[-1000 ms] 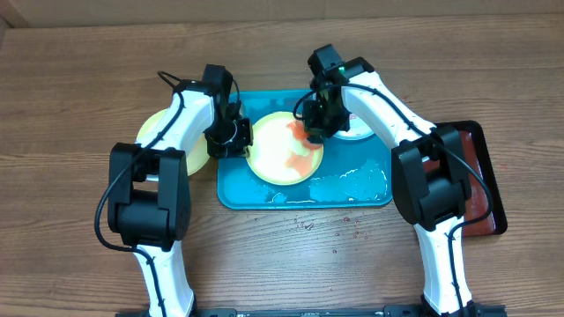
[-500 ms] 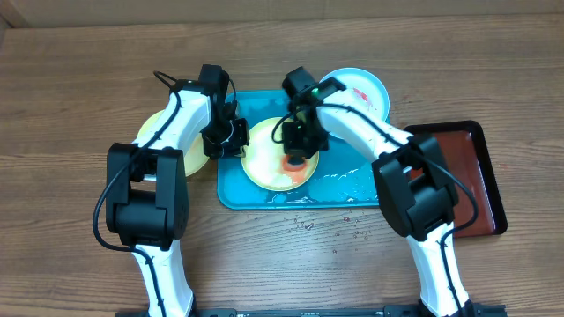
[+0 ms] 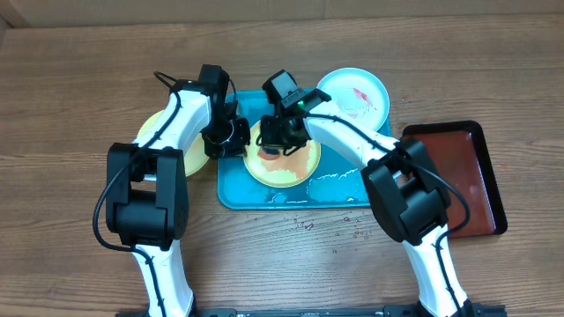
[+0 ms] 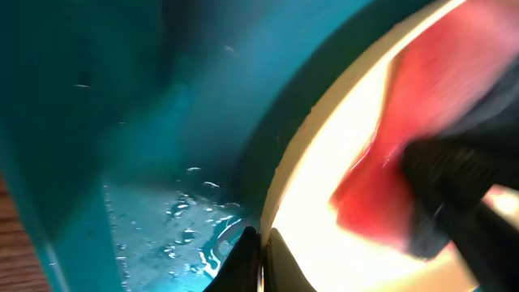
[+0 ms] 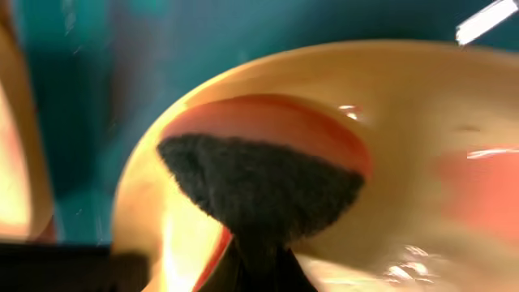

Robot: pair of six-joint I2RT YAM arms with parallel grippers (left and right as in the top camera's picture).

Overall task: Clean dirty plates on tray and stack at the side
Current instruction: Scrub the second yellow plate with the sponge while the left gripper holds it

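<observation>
A yellow-green-rimmed plate [image 3: 286,167] with orange smears lies on the teal tray [image 3: 238,189]. My left gripper [image 3: 231,139] is shut on its left rim; the left wrist view shows the jaws [image 4: 261,253] pinching the plate's edge [image 4: 324,219]. My right gripper [image 3: 282,134] is shut on a sponge [image 5: 259,186], dark pad over red, pressed on the plate's far left part [image 5: 422,162]. The light-blue-rimmed plate [image 3: 352,95] with red smears sits at the tray's back right corner. A second yellow-green plate [image 3: 157,132] lies on the table left of the tray, under my left arm.
A dark red-brown tray [image 3: 476,176] stands at the right. Water pools on the teal tray's front right [image 3: 352,185] and near the plate's rim [image 4: 195,211]. Small drops dot the table before the tray [image 3: 304,224].
My right gripper has swept the sponge leftward across the yellow-green plate, from beside the blue-rimmed plate to the plate's left part. The blue-rimmed plate is now uncovered. My left gripper has kept its hold.
</observation>
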